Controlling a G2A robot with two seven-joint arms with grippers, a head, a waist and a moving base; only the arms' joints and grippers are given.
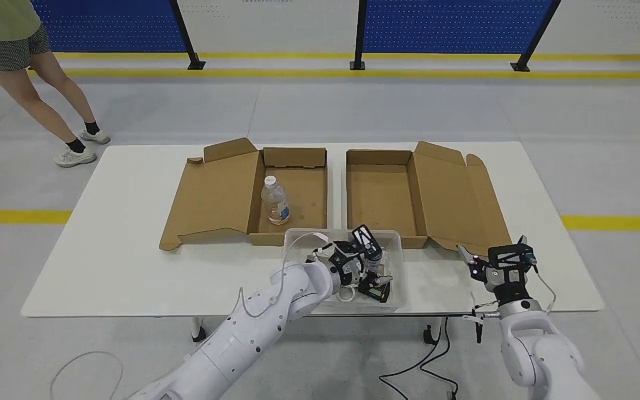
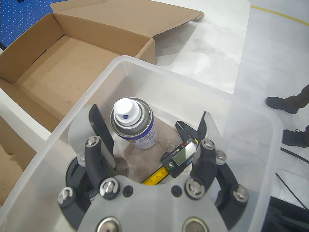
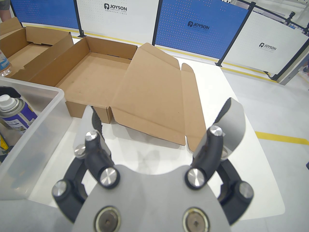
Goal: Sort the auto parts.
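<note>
The left gripper [image 2: 149, 117] is found lowered inside the clear plastic bin [image 2: 193, 78], which stands at the near edge of the table [image 1: 120, 230] in front of the two open cardboard boxes. Its jaws are spread wide and nothing is gripped. A spray can [image 2: 134, 124] with a white nozzle stands upright on the bin floor between the two fingers, closer to one of them; contact with that finger cannot be confirmed. A digital caliper [image 2: 179, 156] is noted lying flat on the bin floor, just beside the other finger and partly covered by it. The left arm is seen in the top view stretched from the near side across the bin's rim, the wrist angled down into the bin.

The right gripper [image 3: 160, 112] is held above bare table near the near right corner, well apart from the bin, its jaws likewise wide and nothing between them. It is pointed toward the right-hand box [image 3: 96, 78], whose lid flap lies open on the table. A water bottle [image 1: 275, 200] is recorded in the left-hand box [image 1: 300, 190].
</note>
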